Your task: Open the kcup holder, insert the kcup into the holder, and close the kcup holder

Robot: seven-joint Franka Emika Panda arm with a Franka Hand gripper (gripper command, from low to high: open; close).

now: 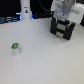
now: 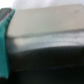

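The kcup (image 1: 16, 48), a small white pod with a green top, stands upright on the white table towards the exterior view's left. The black kcup holder (image 1: 64, 31) sits at the back on the exterior view's right. My gripper (image 1: 61, 21) hangs right over the holder's top, far from the kcup. Its jaws are hidden against the dark box. The wrist view is a blurred close-up: a grey band above a black surface of the kcup holder (image 2: 50, 67), with one teal fingertip (image 2: 4, 45) at the edge. Nothing shows between the fingers.
A white bottle-like object (image 1: 25, 11) with a blue base stands at the back of the table (image 1: 45, 60). Dark clutter lines the far edge behind it.
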